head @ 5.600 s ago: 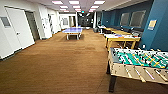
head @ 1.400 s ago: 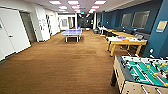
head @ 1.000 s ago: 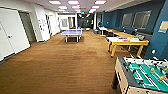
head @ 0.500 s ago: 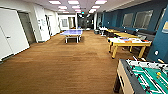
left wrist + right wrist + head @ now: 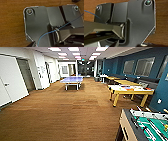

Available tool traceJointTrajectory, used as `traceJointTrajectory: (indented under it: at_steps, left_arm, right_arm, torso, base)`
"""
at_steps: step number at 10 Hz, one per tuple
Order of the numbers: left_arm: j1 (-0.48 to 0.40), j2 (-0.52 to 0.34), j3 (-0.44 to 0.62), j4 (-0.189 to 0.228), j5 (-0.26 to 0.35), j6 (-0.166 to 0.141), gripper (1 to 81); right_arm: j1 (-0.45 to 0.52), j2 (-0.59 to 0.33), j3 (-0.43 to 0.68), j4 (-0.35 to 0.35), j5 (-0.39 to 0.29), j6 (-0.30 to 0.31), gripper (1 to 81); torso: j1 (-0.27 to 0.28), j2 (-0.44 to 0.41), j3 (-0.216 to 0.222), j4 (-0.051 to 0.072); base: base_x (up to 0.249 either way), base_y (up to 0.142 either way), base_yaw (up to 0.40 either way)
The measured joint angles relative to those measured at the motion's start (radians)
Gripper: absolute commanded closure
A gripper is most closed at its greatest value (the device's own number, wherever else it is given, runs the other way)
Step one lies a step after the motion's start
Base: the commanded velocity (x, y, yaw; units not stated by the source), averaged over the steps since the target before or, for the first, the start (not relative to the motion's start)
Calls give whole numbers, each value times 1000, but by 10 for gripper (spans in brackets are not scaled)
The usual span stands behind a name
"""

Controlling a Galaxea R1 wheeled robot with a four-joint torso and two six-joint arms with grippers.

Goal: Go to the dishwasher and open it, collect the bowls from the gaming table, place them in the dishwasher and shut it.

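Looking down a long, open recreation room from high on the robot. A brown wood-grain floor (image 5: 62, 114) spreads across most of the head view. White walls and doors (image 5: 10, 79) run along the left, a dark blue wall (image 5: 117, 67) with framed panels runs along the right, and rows of ceiling lights (image 5: 73, 49) recede toward a far corridor.

A blue table-tennis table (image 5: 72, 80) stands well ahead, near the middle of the room. Ahead on the right, along the blue wall, is a row of yellow-legged tables. The nearest one (image 5: 130, 90) has a pale top with colourful flat things on it and is probably the gaming table. Whether the bowls sit among those things is too small to tell.

At the bottom right corner, closest to the robot, is a table-football table (image 5: 145, 125) with a green field and rods.

Each wrist view looks straight down at the same floor past the robot's own dark plate (image 5: 37, 25) (image 5: 139, 22). A thin blue cable (image 5: 50, 32) crosses the left one. Neither view lets one tell whether the left claw or the right claw is released, clenched or carrying anything.

The robot appears to be on a travelling leg of the task, with open floor in front of it. The next move calls for steering, not handling: keep clear of the table-football corner on the right and hold a line between the tables.
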Motion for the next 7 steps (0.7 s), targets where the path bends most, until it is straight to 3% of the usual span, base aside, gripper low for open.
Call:
traceJointTrajectory:
  at_steps: [5,7]
  left_arm:
    - [-25,0,-1,0,-12,0,10]
    - [21,2,0,0,10,0,10]
  right_arm:
    - [23,0,0,0,16,0,10]
    - [-21,0,0,0,-7,0,10]
  torso:
    - [-1,0,0,0]
    - [-2,-1,0,0]
  base:
    - [195,0,0]
    - [198,0,0]
